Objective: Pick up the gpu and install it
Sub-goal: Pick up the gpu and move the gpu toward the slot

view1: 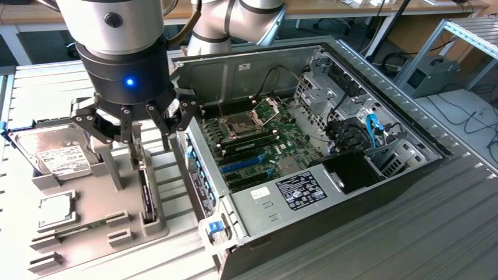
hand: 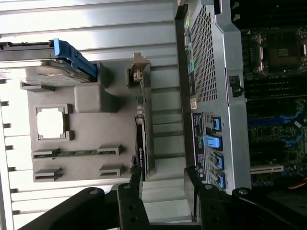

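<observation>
Gpu (view1: 146, 198) is standing on its edge in a slot of the grey holder (view1: 101, 201), just to the exterior view's right of the hard drive (view1: 58, 154). The gripper (view1: 139, 137) is hovering above it, jaws spread wide and holding nothing. For a clean pick, the fingers should be straddling the card's thin top edge squarely, probably near its middle, though its outline is hard to read. The open computer case (view1: 233, 73) is sitting further right.
</observation>
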